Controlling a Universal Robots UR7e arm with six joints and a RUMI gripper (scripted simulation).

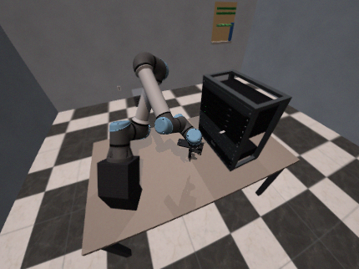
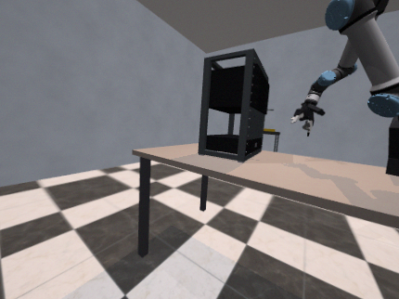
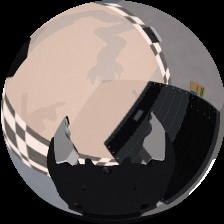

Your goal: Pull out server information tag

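Note:
A black open-frame server rack (image 1: pixel 242 115) stands on the right part of the tan table, its front facing my arm. It also shows in the exterior view (image 2: pixel 234 105) and in the wrist view (image 3: pixel 165 130). One pale tag (image 1: pixel 223 131) sticks out a little from a server low on the front; in the exterior view a thin tag (image 2: pixel 270 110) juts from the front. I cannot read any service tag. My gripper (image 1: pixel 194 152) (image 2: pixel 306 121) is open and empty. It hangs above the table a short way in front of the rack's lower front, apart from it (image 3: pixel 107 145).
The arm's dark base block (image 1: pixel 118 182) stands at the table's left side. A checkered floor surrounds the table. A poster (image 1: pixel 224 22) hangs on the back wall. The table's edge lies just right of the rack.

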